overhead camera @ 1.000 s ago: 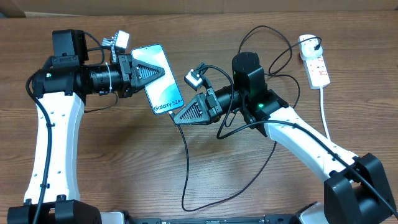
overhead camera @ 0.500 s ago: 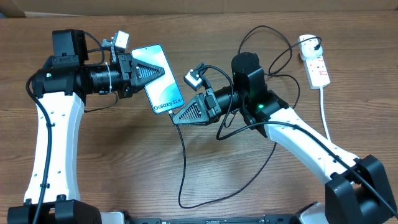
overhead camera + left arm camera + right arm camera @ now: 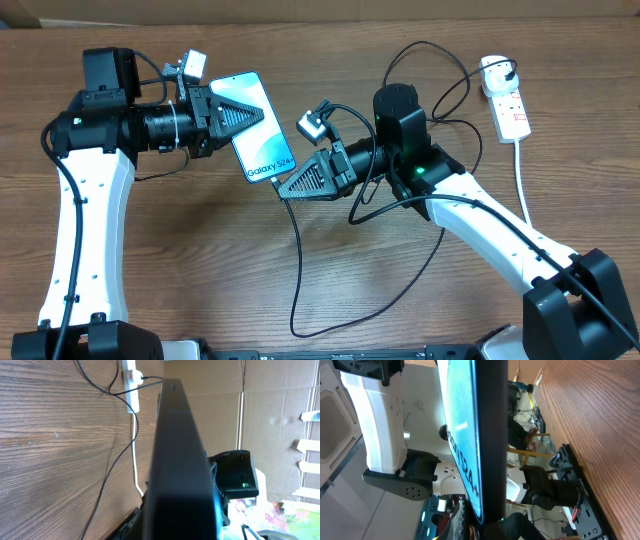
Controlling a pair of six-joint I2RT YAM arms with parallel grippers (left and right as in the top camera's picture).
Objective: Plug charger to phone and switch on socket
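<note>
1. the wooden table [image 3: 200, 260] takes all the view from above, and both arms stand on its near edge.
2. the left arm [image 3: 85, 230] and the right arm [image 3: 500, 235] reach toward each other over the middle of the table.
3. the phone [image 3: 265, 150] is held up above the table between the two grippers, with its blue screen and the dark "galaxy" text facing up. in the left wrist view i see only its dark edge [image 3: 175, 460].
4. the left gripper [image 3: 245, 115] has its fingers pressed on the upper part of the phone, pinching it.
5. the right gripper [image 3: 290, 185] is at the lower end of the phone, with its jaws pressed together on the end of the charger [image 3: 300, 270]. the connector tip is hidden from me.
6. the black cable of the charger hangs down from this gripper and makes a long loop on the table.
7. the socket [image 3: 510, 110] lies far right, well apart from the phone. the white adapter [image 3: 495, 68] sits at its far end.
8. the thick white cord [image 3: 522, 180] runs from the socket toward the near side.
</note>
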